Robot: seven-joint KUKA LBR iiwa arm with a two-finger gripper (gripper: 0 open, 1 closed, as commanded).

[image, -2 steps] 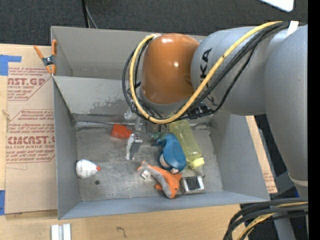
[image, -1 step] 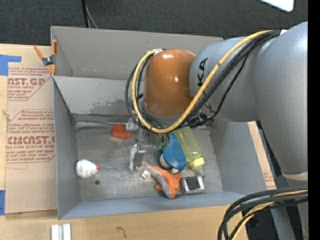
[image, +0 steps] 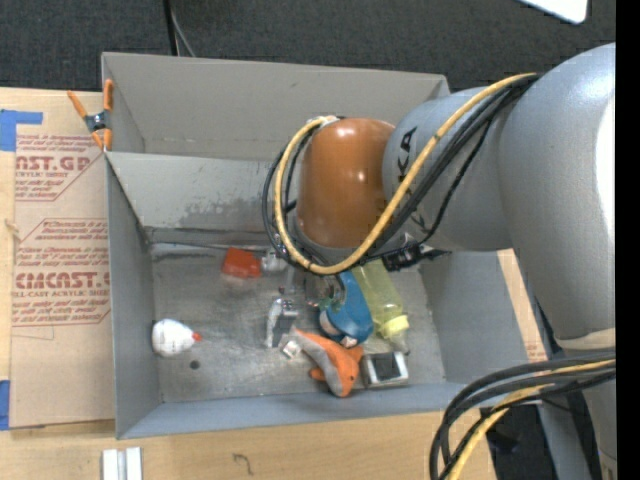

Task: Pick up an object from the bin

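My gripper (image: 282,322) hangs below the orange wrist cover, low over the bin floor near the middle. Just to its right lies an orange and grey toy dolphin, with its near end close to the gripper's tip. A blue rounded thing (image: 352,310) lies right of the gripper, partly under the arm. Up and to the left, a small red block (image: 240,263) sits near the back wall, apart from the gripper. I see nothing held in the gripper.
A yellow-green bottle (image: 383,300) and a small black and white square thing (image: 386,368) lie at the bin's right side. A white rounded thing with a red tip (image: 172,338) rests alone at the front left. The arm and its cover hide the bin's right rear.
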